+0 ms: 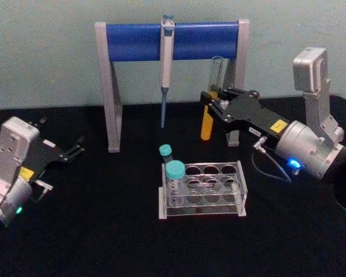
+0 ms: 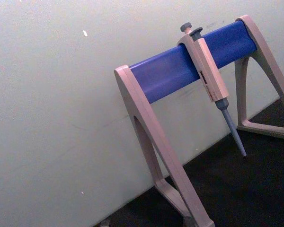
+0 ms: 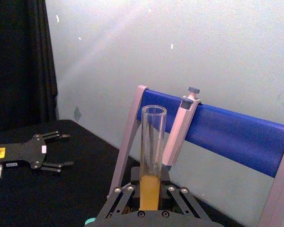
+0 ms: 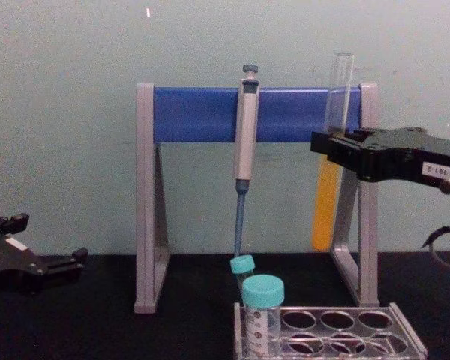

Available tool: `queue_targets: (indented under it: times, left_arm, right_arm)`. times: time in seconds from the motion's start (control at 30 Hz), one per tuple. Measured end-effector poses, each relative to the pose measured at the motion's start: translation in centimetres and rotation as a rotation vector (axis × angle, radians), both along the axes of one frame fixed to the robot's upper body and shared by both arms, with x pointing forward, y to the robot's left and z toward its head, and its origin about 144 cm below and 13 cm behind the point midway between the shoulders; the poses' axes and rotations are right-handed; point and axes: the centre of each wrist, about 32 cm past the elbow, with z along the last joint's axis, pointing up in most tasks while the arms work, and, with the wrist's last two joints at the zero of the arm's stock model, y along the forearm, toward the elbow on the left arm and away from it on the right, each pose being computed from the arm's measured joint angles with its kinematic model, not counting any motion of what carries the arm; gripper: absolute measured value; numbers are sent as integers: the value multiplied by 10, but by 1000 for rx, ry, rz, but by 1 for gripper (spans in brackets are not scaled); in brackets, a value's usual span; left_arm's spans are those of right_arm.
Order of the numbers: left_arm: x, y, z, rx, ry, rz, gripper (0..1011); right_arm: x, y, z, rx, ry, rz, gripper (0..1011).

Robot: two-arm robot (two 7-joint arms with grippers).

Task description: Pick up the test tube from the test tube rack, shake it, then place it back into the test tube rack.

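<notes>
My right tool (image 1: 211, 107) clamps the test tube (image 1: 206, 126) upright, held clear of the test tube rack (image 1: 237, 173). I judge shaking is due now, then aligning over a hole. My left tool (image 1: 75, 149) sits parked, fingers apart.

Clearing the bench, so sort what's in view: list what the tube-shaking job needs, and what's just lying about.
Job:
test tube, upright in the shut right gripper, lifted clear of the rack
rack

Lying about:
pipette, hanging on the stand
stand
two vials, standing in the rack
left gripper, parked open at left
</notes>
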Motion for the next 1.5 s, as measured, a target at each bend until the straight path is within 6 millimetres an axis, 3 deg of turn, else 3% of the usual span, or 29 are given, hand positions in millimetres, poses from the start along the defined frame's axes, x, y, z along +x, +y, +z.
queue_targets:
  times: [0.37, 0.63, 0.93, 1.27, 1.5]
  left_arm:
    - [0, 0, 0, 0, 0, 0, 1001]
    - [0, 0, 0, 0, 0, 0, 1001]
    - [0, 0, 0, 0, 0, 0, 1001]
    - [0, 0, 0, 0, 0, 0, 1001]
    - [0, 0, 0, 0, 0, 0, 1001]
  right_arm:
    - [-4, -9, 1, -9, 3, -36, 229]
    - [-25, -21, 4, -47, 32, -26, 229]
    - [-39, -14, 1, -39, 74, 76, 229]
    - [-21, 9, -3, 12, 47, 83, 229]
    - [-6, 15, -1, 23, 18, 22, 229]
